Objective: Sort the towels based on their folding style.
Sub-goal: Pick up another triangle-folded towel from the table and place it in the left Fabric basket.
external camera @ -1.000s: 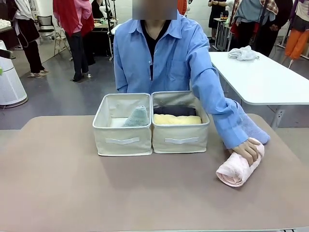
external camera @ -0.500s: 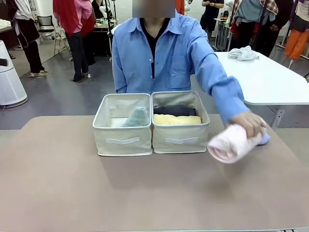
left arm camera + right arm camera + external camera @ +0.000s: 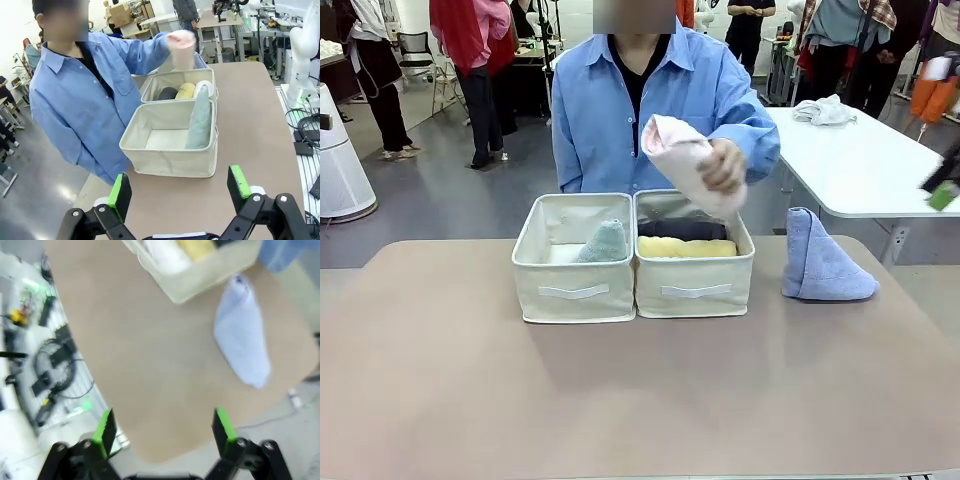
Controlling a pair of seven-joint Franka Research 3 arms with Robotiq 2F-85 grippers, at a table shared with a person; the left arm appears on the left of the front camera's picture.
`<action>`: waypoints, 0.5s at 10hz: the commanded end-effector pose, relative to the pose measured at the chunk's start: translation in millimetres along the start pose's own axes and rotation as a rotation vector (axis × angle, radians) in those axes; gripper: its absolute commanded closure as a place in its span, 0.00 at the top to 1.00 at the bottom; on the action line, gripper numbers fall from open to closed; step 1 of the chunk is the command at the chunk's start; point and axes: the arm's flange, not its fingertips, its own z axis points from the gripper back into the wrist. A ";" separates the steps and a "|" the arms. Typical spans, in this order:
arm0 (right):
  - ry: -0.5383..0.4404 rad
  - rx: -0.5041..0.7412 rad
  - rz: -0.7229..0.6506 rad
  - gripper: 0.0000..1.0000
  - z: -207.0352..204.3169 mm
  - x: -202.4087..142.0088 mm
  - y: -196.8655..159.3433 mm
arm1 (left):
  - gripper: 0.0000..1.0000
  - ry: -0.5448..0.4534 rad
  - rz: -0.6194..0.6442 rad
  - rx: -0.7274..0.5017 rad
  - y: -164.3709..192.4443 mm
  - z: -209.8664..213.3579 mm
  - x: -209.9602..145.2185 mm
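While the person's hand (image 3: 723, 166) holds the pink roll (image 3: 676, 155) over the centre-right box (image 3: 695, 272), left gripper (image 3: 179, 186) and right gripper (image 3: 162, 427) gape empty; the blue triangle (image 3: 817, 264), frame right, likely follows.

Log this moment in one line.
hand holds pink roll above right box | blue triangle on table | left tool open | right tool open

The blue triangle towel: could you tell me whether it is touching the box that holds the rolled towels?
Apart. The front view shows a strip of bare table between the blue triangle towel and the box.
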 end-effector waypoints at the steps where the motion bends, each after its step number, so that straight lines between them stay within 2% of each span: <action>1: -0.139 0.011 -0.136 1.00 72.3 -98.4 7.9 | 1.00 -0.014 -0.008 0.002 -0.9 -0.4 0.5; 3: -0.147 0.043 -0.137 1.00 68.7 -110.2 1.3 | 1.00 -0.014 -0.008 0.002 -0.9 -0.4 0.5; 5: -0.127 0.071 -0.103 1.00 59.5 -102.4 0.0 | 1.00 -0.014 -0.008 0.002 -0.9 -0.4 0.5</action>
